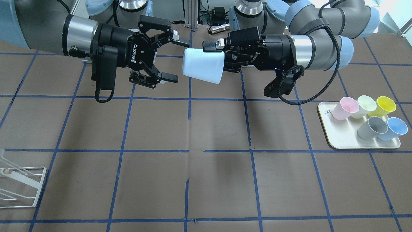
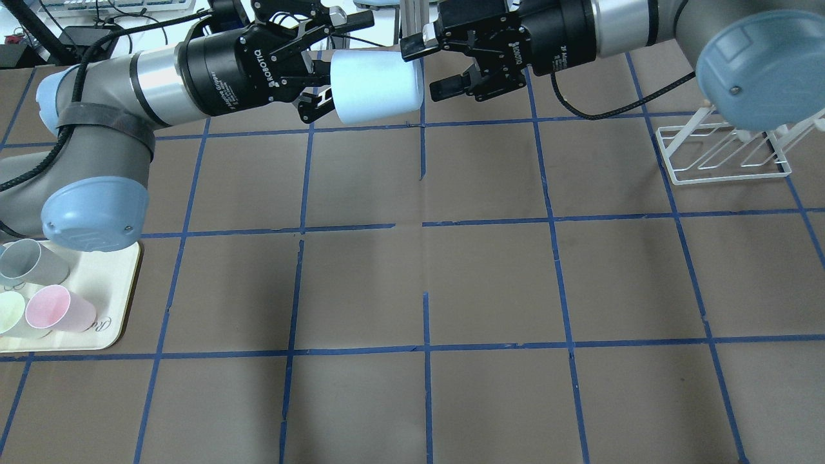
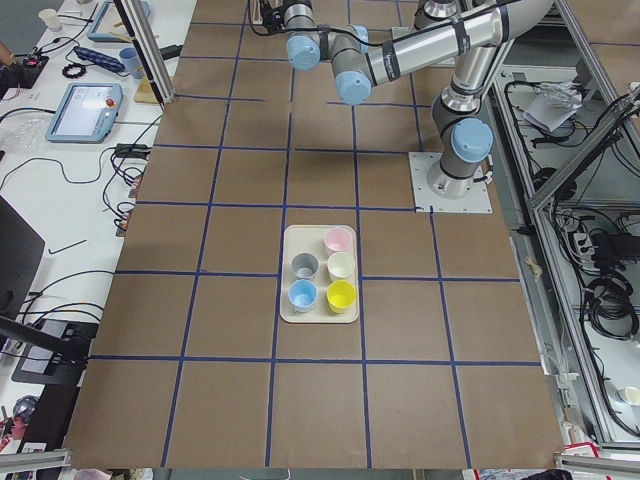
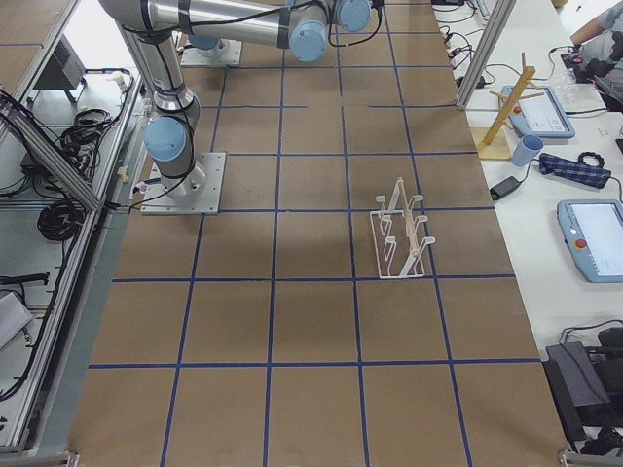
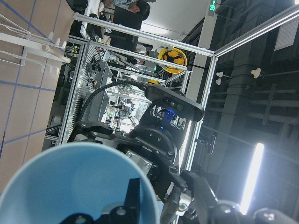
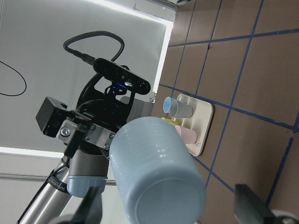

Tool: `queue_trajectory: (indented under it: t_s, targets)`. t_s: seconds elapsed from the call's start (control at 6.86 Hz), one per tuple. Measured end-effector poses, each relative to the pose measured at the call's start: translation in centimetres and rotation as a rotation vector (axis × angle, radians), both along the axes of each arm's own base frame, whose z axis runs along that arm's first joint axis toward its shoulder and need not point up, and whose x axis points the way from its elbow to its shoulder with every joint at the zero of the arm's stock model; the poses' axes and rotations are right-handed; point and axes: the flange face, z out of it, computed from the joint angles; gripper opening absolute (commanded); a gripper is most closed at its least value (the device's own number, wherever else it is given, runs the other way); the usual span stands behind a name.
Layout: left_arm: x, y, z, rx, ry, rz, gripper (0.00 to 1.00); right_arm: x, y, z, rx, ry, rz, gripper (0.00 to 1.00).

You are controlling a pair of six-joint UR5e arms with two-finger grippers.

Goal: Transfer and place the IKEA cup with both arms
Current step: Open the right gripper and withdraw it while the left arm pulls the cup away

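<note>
The IKEA cup [image 1: 202,69], pale sky-blue, lies on its side in the air over the far middle of the table [image 2: 377,87]. My left gripper [image 1: 215,55] is shut on its rim, with one finger [image 5: 131,198] inside the cup and the other over the outside. My right gripper [image 1: 182,59] is open and faces the cup's narrow base. Its fingertips [image 2: 412,48] stand either side of the base end without touching it. In the right wrist view the cup's base [image 6: 159,172] points at the camera between the spread fingers.
A cream tray [image 1: 338,138] on the robot's left holds pink [image 1: 346,108], cream, yellow, grey [image 1: 373,127] and a second blue cup [image 1: 394,129]. A white wire rack [image 2: 722,154] stands on the robot's right. The brown table has a blue tape grid.
</note>
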Motion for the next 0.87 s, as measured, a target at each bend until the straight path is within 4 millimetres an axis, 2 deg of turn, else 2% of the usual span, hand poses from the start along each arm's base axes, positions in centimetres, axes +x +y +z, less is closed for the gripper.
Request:
queue_trajectory:
  t_s: [0.15, 0.44, 0.73, 0.87]
  targets:
    - [0.8, -0.3, 0.0, 0.012, 0.002, 0.015, 0.00, -1.1, -0.2, -0.1, -0.001, 0.040, -0.010, 1.00]
    - [2.7, -0.8, 0.1, 0.052, 0.001, 0.048, 0.00, -5.1, -0.2, 0.5, 0.001, 0.268, -0.026, 1.00]
    - [5.8, -1.5, 0.4, 0.121, -0.024, 0.107, 0.00, -10.0, 0.4, 2.8, 0.046, 0.723, -0.001, 1.00]
    - [7.4, -2.0, 0.7, 0.158, -0.107, 0.147, 0.00, -11.8, -0.1, 3.8, 0.110, 0.924, -0.056, 1.00]
